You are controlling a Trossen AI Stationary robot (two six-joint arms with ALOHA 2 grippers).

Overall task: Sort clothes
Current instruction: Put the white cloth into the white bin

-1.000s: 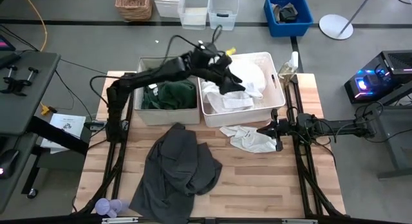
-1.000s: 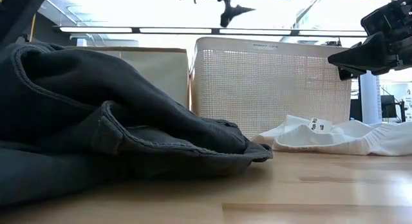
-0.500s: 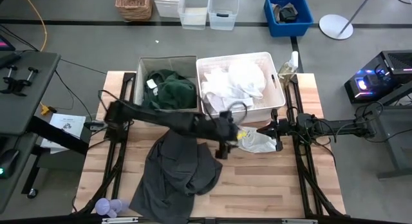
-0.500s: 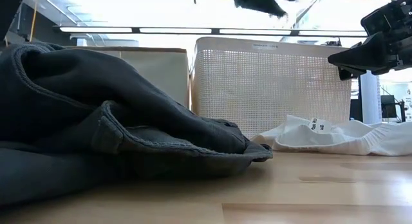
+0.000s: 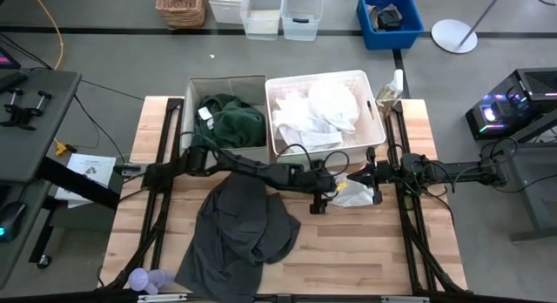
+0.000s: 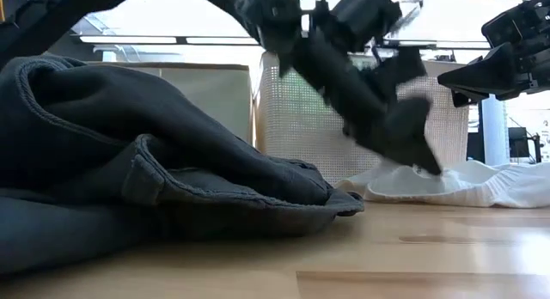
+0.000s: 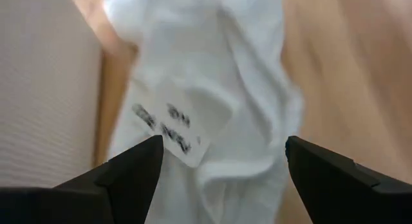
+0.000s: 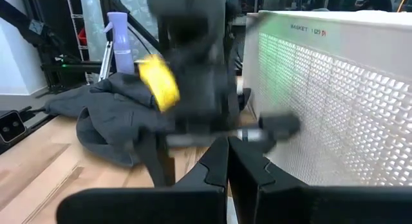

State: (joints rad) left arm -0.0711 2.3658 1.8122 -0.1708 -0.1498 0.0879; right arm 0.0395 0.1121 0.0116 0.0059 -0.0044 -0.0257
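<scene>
A white shirt (image 5: 352, 195) lies crumpled on the table in front of the white basket (image 5: 379, 129); its tag (image 7: 170, 130) shows in the left wrist view. My left gripper (image 5: 324, 195) is open and low over the shirt's left part, one finger on either side (image 7: 222, 153). My right gripper (image 5: 374, 176) is shut and hovers at the shirt's right end. A dark grey garment (image 5: 244, 225) lies spread on the table's near left. A dark green top (image 5: 231, 124) lies in the beige bin (image 5: 193, 151). White shirts (image 5: 318, 111) fill the white basket.
A lavender plastic container (image 5: 146, 279) lies at the near left corner. The bin and basket stand side by side along the far edge. A spray bottle (image 5: 396, 84) stands right of the basket. Bare wood (image 5: 365, 251) shows at the near right.
My left gripper has swung from above the white basket toward the table's near edge and down, then a little to the right, ending low over the white shirt on the table. The shirt and the dark grey garment have stayed where they were.
</scene>
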